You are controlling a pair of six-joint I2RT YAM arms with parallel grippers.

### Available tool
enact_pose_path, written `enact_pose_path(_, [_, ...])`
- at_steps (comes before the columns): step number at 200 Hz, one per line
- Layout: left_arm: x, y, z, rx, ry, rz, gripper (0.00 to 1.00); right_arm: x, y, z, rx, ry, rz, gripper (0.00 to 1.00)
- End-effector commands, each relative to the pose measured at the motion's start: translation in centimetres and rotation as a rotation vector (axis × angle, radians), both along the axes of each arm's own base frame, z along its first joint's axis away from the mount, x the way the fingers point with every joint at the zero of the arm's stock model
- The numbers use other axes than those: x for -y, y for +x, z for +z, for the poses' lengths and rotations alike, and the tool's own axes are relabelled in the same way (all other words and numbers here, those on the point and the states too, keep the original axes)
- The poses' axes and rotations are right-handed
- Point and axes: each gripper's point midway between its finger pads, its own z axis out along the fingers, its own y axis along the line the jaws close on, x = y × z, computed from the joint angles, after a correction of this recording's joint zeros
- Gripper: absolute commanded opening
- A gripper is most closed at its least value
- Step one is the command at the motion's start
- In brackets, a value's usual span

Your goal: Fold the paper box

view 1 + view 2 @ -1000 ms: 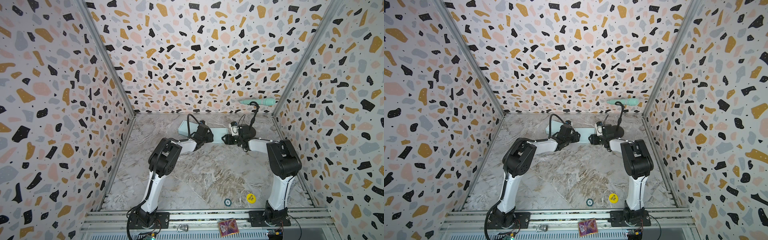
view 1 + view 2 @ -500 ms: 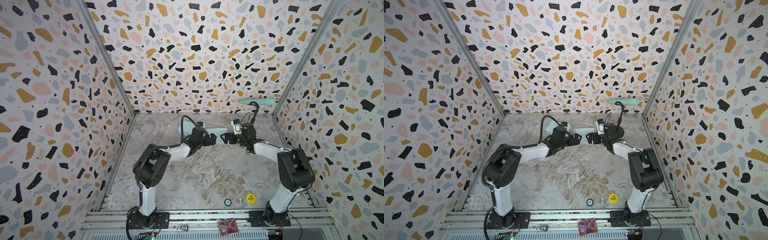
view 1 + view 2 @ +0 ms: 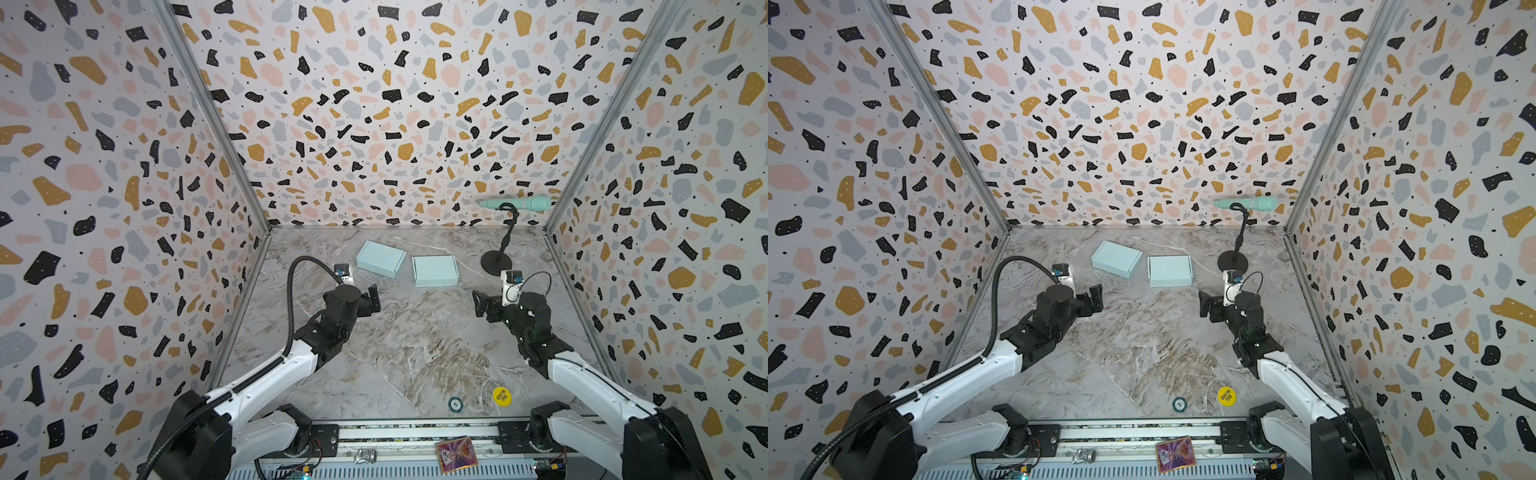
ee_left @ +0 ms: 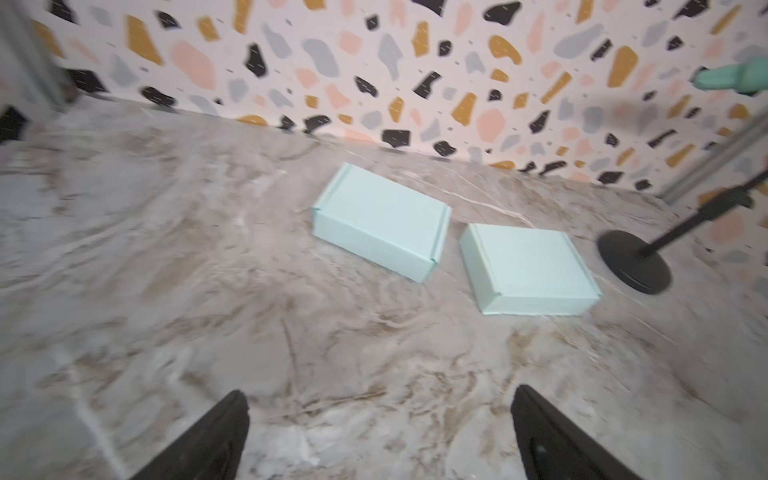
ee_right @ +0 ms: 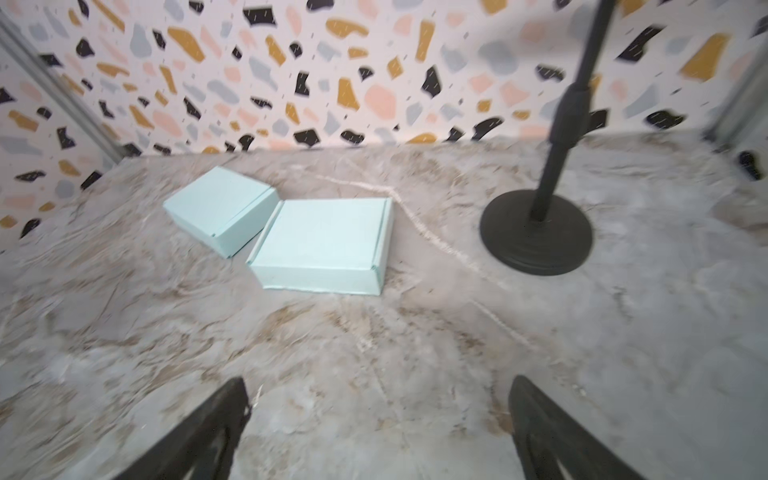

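Left claw (image 3: 371,300) agape | right claw (image 3: 481,305) agape | paper boxes (image 3: 380,259) (image 3: 435,270) beyond both, untouched

A black microphone stand (image 3: 496,262) rises from the desk (image 3: 415,357), near the back wall (image 3: 395,124) and right wall (image 3: 685,208). Left of the stand sits the nearer box (image 3: 435,270), with a passable strip between. The farther box (image 3: 380,259) lies beyond it, a narrow gap apart. In front of the stand, the desk is open.
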Motion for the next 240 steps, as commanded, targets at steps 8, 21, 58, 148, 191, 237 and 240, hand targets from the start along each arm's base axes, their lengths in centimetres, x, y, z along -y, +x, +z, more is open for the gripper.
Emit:
enact_pose_path(8, [-6.7, -1.0, 0.4, 0.07, 0.149, 0.288, 1.0, 4.9, -0.4, 2.3, 0.161, -0.025, -0.24, 0.99])
enact_pose_path(21, [-8.7, -1.5, 0.5, 0.09, 0.209, 0.375, 1.0, 6.6, -0.6, 2.6, 0.185, -0.046, -0.317, 0.99])
enact_pose_path(58, [-13.3, -2.5, -0.2, 0.13, 0.332, 0.539, 1.0, 9.2, -1.3, 2.5, 0.252, -0.152, -0.412, 0.99])
enact_pose_path(148, [-15.5, -0.8, -1.7, 0.28, 0.379, 0.502, 1.0, 8.7, -0.6, -0.5, 0.316, -0.148, -0.282, 0.99])
enact_pose_path(191, [-16.1, -0.1, -3.5, 0.282, 0.365, 0.488, 1.0, 8.2, 0.3, -0.7, 0.354, -0.17, -0.251, 0.99])
enact_pose_path(237, [-16.6, 0.0, -4.8, 0.297, 0.308, 0.442, 1.0, 8.8, 1.1, -2.3, 0.326, -0.171, -0.275, 0.99])
enact_pose_path(240, [-16.8, 0.0, -4.7, 0.31, 0.302, 0.453, 1.0, 8.8, 1.3, -2.4, 0.316, -0.169, -0.277, 0.99])
